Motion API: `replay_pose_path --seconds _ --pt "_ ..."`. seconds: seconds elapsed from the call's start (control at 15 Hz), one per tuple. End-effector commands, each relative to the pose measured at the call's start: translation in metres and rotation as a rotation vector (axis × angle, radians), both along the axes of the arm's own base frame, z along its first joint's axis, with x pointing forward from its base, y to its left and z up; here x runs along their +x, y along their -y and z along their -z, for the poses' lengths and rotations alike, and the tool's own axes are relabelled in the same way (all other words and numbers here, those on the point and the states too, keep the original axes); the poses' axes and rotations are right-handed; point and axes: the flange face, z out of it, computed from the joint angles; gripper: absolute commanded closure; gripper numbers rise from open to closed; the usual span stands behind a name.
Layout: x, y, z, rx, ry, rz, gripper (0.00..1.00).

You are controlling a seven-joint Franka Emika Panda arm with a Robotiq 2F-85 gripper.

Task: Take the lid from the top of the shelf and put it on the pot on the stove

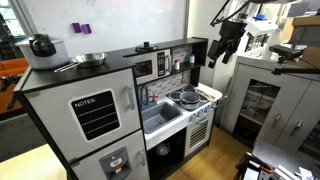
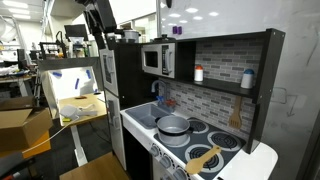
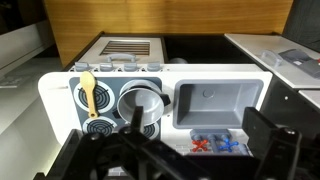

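The small dark lid (image 1: 145,46) lies on the black flat top of the shelf (image 1: 170,45). The grey pot (image 1: 187,97) stands uncovered on a burner of the stove (image 1: 207,92). It also shows in an exterior view (image 2: 172,125) and in the wrist view (image 3: 140,102). My gripper (image 1: 223,55) hangs in the air to the side of the shelf, above the stove end, apart from the lid. In the wrist view the gripper (image 3: 200,140) is open and empty, looking down on the stove (image 3: 65,95).
A grey sink basin (image 3: 215,100) with red and blue tap knobs sits beside the stove. A yellow spoon (image 3: 90,92) lies on a burner. A grey pot (image 1: 42,44) and a steel frying pan stand on the fridge top. A grey metal cabinet (image 1: 270,100) stands close by.
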Motion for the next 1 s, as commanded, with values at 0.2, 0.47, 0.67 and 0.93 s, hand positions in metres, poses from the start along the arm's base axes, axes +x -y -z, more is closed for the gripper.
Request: replay_pose_path --seconds 0.2,0.47,0.67,0.93 --pt "0.0 0.0 -0.001 0.0 -0.001 0.0 0.0" --pt "0.0 0.0 -0.001 0.0 -0.001 0.0 0.0" --pt "0.005 0.004 -0.005 -0.007 0.005 -0.005 0.0" --pt "0.028 0.017 -0.04 -0.027 0.023 -0.009 0.0"
